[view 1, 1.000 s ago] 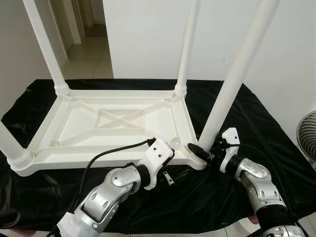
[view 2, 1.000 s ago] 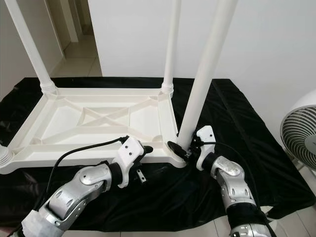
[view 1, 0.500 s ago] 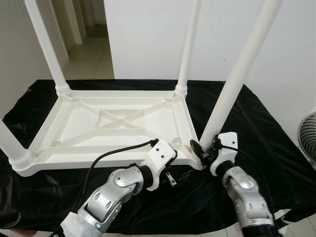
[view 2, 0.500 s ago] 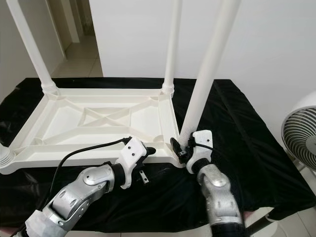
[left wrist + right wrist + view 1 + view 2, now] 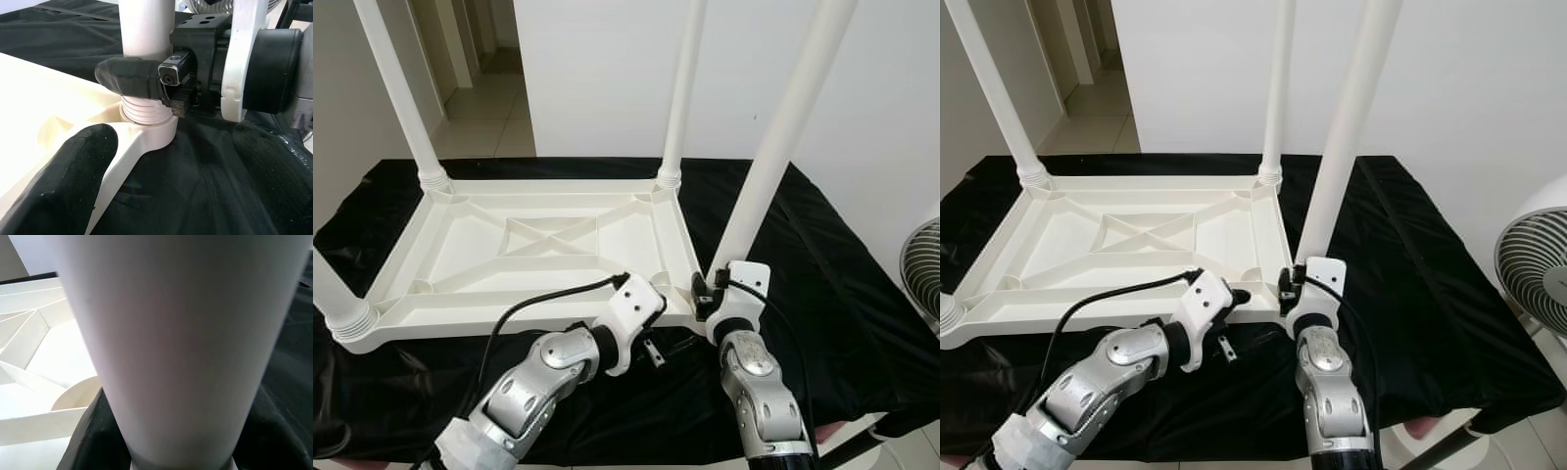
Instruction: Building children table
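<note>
My right hand is clenching the near-right leg low at its threaded base, rigid light plastic, slick; left hand, fingers apart, steadying the upturned children's table.

Table glossy white plastic; cloth shiny black.

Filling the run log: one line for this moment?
right gripper: shut on table leg at its base | left gripper: beside tabletop edge | four legs upright

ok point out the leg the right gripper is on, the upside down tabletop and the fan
table leg (image 5: 773, 157), left eye view, middle of its shaft
tabletop (image 5: 470, 250), left eye view, flat underside panel
fan (image 5: 1538, 264), right eye view, wire grille
</note>
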